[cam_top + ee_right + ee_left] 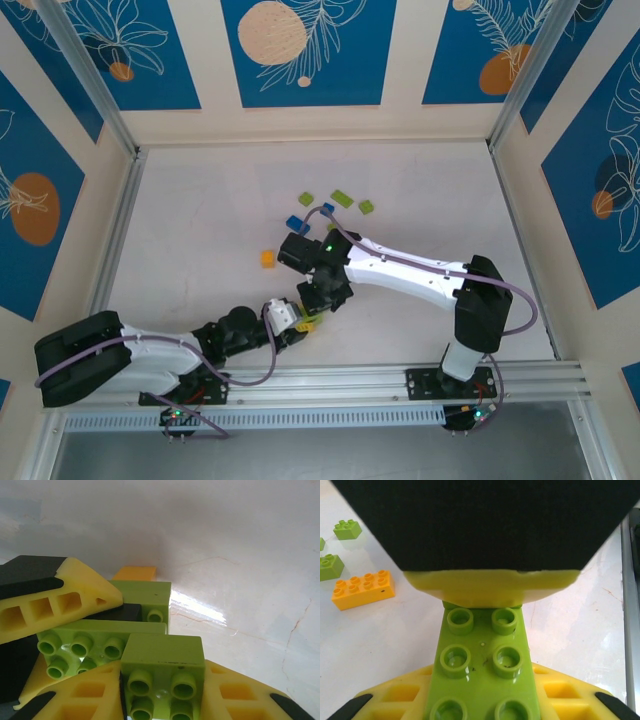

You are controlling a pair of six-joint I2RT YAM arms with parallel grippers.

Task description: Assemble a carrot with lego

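**Two tools meet over green bricks at lower centre**

From above, the left tool (300,320) and right tool (322,296) sit tip to tip just below mid-frame, near the metal rail (400,380) along the bottom edge. The white surface (200,200) runs open to the left and right of them, up to the cream walls (300,120) with blue leaf panels on three sides. Above centre lie loose green bricks (343,197) and blue bricks (293,222). An orange brick (267,258) lies left of the right arm's wrist.

The left tool is clenched on a long green brick (481,645). Its studs face the wrist camera, and its long axis runs from the bottom of that frame upward. Its far end is tucked under the right tool's black-and-yellow finger. The right tool is clenched on a short green brick (162,652), studs toward its camera, just beside the long one.
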